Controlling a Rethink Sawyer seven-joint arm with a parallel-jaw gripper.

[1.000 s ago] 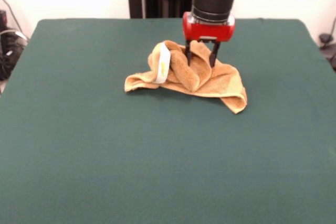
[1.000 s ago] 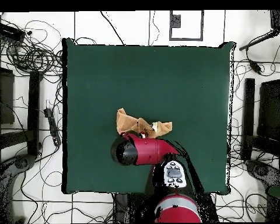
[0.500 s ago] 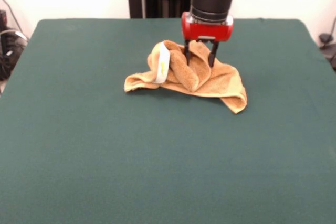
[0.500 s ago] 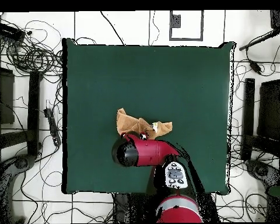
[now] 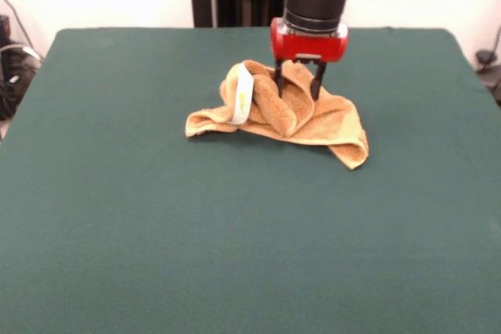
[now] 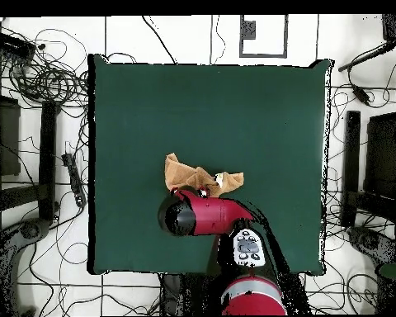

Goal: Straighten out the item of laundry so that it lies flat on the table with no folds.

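The item of laundry, an orange-yellow towel, lies crumpled in a heap on the green table, a little behind its middle. A white tag stands up on the heap's left hump. My gripper hangs straight down over the heap's top, open, its two dark fingers straddling a raised fold. One corner of the towel trails toward the front right. In the overhead view the towel shows just above the red arm, which hides the gripper.
Cables and stands surround the table on the floor. Green tabletop extends on all sides of the towel, widest toward the front edge in the front view.
Almost nothing differs: the gripper has stayed in place over the heap. The towel's shape is the same.
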